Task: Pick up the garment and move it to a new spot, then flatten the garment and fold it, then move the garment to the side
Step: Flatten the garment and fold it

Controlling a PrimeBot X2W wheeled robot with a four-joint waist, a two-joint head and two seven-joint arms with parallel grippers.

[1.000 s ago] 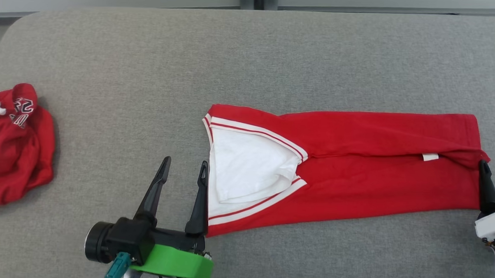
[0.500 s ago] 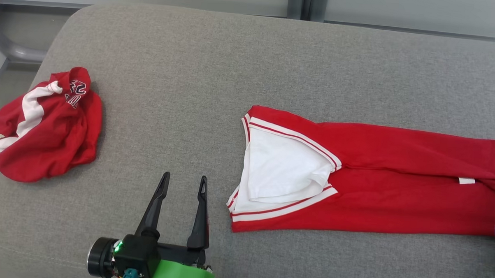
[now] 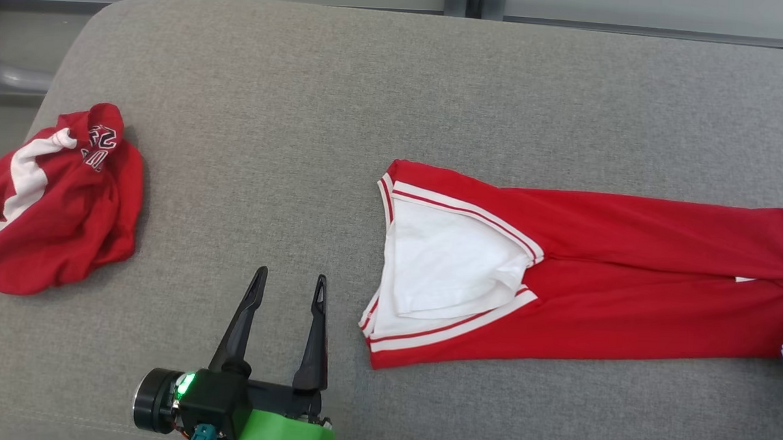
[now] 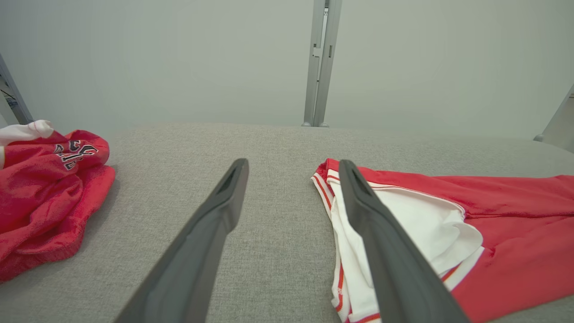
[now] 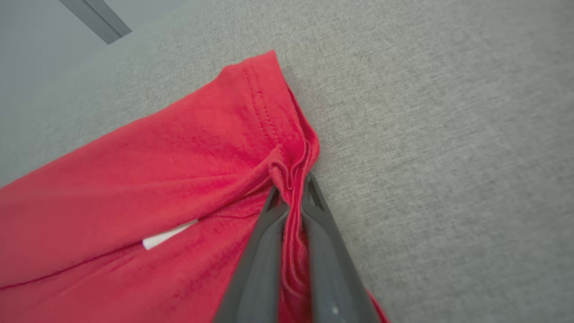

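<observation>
Fingers (image 5: 255,269) of the right gripper (image 5: 290,190) are pressed together on a bunched fold at the hem end of the red garment (image 3: 624,280). The garment lies folded into a long strip on the right half of the grey desk (image 3: 396,83), white lining showing at its left end.

The likely trouble is the pinch itself. It takes only a narrow ridge of cloth, so a pull could slip it free or lift just the upper layers and undo the fold. With one end held, a drag would probably skew the strip. The left gripper (image 3: 292,276) hovers just beside the lined end, fingers spread and holding nothing, so that end has no support. A crumpled red garment (image 3: 53,202) sits well apart at the desk's left, and a move that way could run into it.

Counted: two garments, one folded and one crumpled; one white label (image 5: 170,235); two grippers, four fingers; one desk.
</observation>
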